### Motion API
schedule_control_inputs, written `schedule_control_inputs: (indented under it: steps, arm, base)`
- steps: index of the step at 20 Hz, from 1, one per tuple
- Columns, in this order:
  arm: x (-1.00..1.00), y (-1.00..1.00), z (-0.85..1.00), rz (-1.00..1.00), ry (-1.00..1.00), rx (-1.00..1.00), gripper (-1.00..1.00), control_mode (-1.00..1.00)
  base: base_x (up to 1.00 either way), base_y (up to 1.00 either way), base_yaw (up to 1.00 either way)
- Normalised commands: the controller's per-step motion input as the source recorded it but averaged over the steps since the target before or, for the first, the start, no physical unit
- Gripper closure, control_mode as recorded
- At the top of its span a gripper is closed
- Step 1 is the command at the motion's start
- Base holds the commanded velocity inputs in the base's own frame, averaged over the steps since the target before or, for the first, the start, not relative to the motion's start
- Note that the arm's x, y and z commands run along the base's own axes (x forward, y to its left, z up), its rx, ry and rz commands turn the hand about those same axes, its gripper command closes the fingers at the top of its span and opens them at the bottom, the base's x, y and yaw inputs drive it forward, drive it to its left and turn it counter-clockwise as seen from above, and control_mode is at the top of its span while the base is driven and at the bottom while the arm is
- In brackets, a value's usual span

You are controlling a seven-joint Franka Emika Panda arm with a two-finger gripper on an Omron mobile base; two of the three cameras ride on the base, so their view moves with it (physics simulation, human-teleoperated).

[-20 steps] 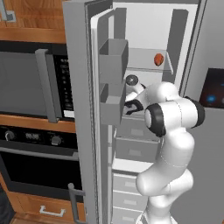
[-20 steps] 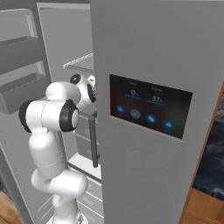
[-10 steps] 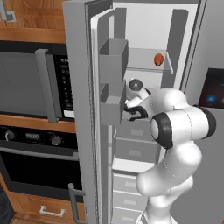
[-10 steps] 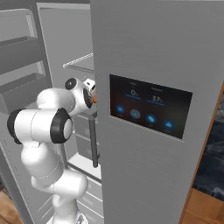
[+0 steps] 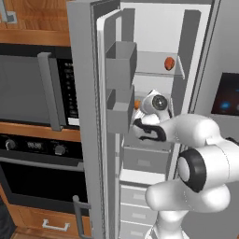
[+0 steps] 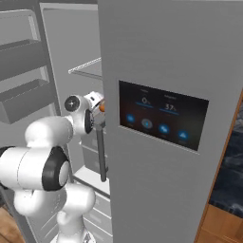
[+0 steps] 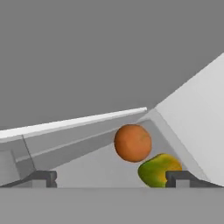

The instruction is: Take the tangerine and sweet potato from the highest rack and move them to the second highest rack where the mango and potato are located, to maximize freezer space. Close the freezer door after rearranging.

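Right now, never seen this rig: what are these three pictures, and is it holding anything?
It is a rendered robot: a white arm on a base that drives, reaching into an open freezer. Two pictures come from cameras on the base, behind the arm to its left and right. The third looks along the gripper from the hand. Its fingers stand wide apart and hold nothing. Ahead of it, on the second highest rack, the tangerine sits beside the mango. On the highest rack lies a reddish item, probably the sweet potato. The freezer door stands open.
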Motion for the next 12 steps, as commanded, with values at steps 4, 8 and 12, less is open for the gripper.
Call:
schedule_control_inputs:
  steps: [4, 8, 12]
  arm:
    - [-0.46, 0.00, 0.94, -0.36, -0.01, 0.45, -1.00, -1.00]
    - [-0.48, 0.00, 0.89, -0.49, 0.00, 0.46, -1.00, -1.00]
    - [-0.45, -0.01, 0.75, -0.51, 0.00, 0.43, -1.00, -1.00]
  base:
    - [0.00, 0.00, 0.00]
    - [0.00, 0.00, 0.00]
    - [0.00, 0.00, 0.00]
